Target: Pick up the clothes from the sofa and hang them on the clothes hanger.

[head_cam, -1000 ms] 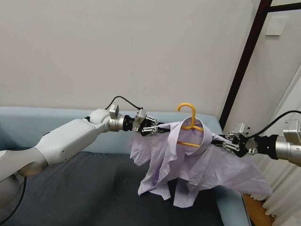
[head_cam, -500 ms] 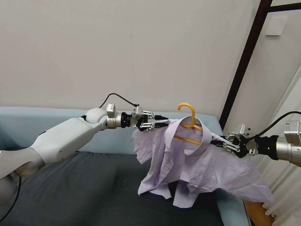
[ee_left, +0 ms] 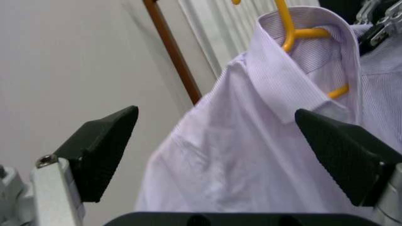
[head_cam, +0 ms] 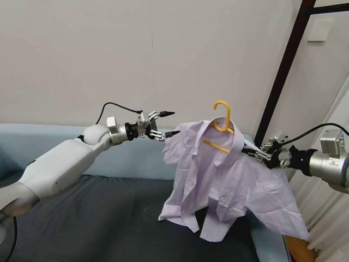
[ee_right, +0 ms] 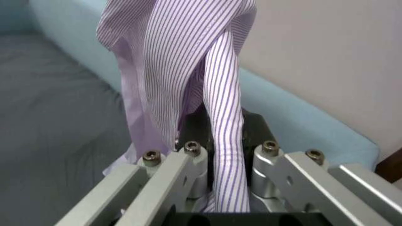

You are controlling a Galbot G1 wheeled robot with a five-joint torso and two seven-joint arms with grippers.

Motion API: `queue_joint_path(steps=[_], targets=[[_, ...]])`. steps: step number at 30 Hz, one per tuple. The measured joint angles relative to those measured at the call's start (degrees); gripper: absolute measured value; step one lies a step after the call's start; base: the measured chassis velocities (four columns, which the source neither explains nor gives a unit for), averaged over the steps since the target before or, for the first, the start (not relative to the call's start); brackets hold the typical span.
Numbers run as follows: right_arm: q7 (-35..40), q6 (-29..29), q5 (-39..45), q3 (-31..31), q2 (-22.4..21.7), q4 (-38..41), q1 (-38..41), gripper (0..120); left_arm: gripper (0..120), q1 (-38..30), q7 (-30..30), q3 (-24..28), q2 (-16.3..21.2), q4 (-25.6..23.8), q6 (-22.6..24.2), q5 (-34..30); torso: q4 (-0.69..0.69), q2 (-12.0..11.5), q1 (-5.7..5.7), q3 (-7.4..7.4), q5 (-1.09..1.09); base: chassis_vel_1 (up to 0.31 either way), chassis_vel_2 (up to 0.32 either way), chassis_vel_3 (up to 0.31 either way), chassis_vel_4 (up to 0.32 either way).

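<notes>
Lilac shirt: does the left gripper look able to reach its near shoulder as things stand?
Probably yes. The left gripper is open, level with the near shoulder of the lilac shirt and close beside it, with nothing between them. The right gripper grips the far side, clear of that path.

A pale blue sofa (head_cam: pixel 38 139) with a dark grey seat cushion (head_cam: pixel 92 218) runs below the left end effector (head_cam: pixel 174 122) and right end effector (head_cam: pixel 250 153). The hem of a shirt (head_cam: pixel 229 185) hangs down to it, contact unclear.

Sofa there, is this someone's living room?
Probably a living room: a light blue sofa against a plain wall, and a lilac shirt on a yellow hanger.
</notes>
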Motion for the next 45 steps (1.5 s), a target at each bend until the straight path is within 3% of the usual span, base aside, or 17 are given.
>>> queue_joint_path(steps=[3,5,7,9,11,16,21,31,34,45], targets=[[4.48,-3.95,4.0,0.09,1.4,0.43,5.07,7,100,4.51,-8.35,-2.41,0.07,-5.89,0.79,1.86,0.0,0.0,0.0,0.0,-0.01,0.0,0.0,0.0,0.0],[5.16,-4.66,4.74,0.06,1.49,0.54,6.08,7,100,5.35,-9.79,-2.79,-0.03,-7.05,0.95,2.18,0.0,0.0,0.0,0.0,-0.01,0.0,0.0,0.0,0.0],[8.4,-7.49,8.38,-0.33,1.6,1.36,9.96,7,100,8.19,-15.23,-4.17,-0.68,-11.54,2.03,2.81,-0.01,0.0,0.0,-0.01,-0.02,0.0,0.0,0.0,0.0],[9.35,-8.35,9.43,-0.43,1.68,1.63,10.94,7,100,8.78,-17.07,-4.43,-0.97,-12.65,2.44,2.94,-0.02,0.0,-0.01,-0.01,-0.01,0.0,0.0,0.0,0.0],[12.92,-11.76,12.94,-0.65,1.78,2.2,13.94,7,100,9.85,-23.29,-4.69,-2.11,-15.74,3.4,3.18,-0.01,0.0,-0.01,-0.01,-0.01,0.0,0.0,0.0,0.0],[19.42,-15.68,19.01,-4.05,2.44,1.14,19.17,7,100,9.91,-28.44,-4.18,-3.46,-19.11,4.62,3.15,-0.01,0.0,0.0,-0.01,0.0,0.0,0.0,0.0,0.0],[22.16,-15.88,21.75,-5.21,3.21,-0.25,20.96,7,100,8.99,-29.74,-3.32,-4.64,-19.41,5.11,3.15,0.0,0.0,0.0,-0.01,0.01,0.0,0.0,0.0,0.0],[22.69,-15.83,23.02,-6.14,3.19,-0.55,22.62,7,97,4.11,-32.17,1.09,-11.62,-13.93,6.08,4.62,-0.02,0.0,0.0,-0.01,0.01,0.0,0.0,0.0,0.0],[22.54,-15.75,23.27,-6.14,2.56,-0.59,22.79,7,85,3.78,-32.66,1.79,-13.73,-11.74,6.15,6.01,-0.02,0.0,0.0,0.0,0.01,0.0,0.0,0.0,0.0],[23.59,-15.54,24.9,-6.35,3.23,0.7,23.86,7,47,4.78,-32.8,2.34,-15.38,-9.9,5.8,7.29,-0.01,0.0,0.0,0.0,0.0,0.0,0.0,0.0,0.0]])
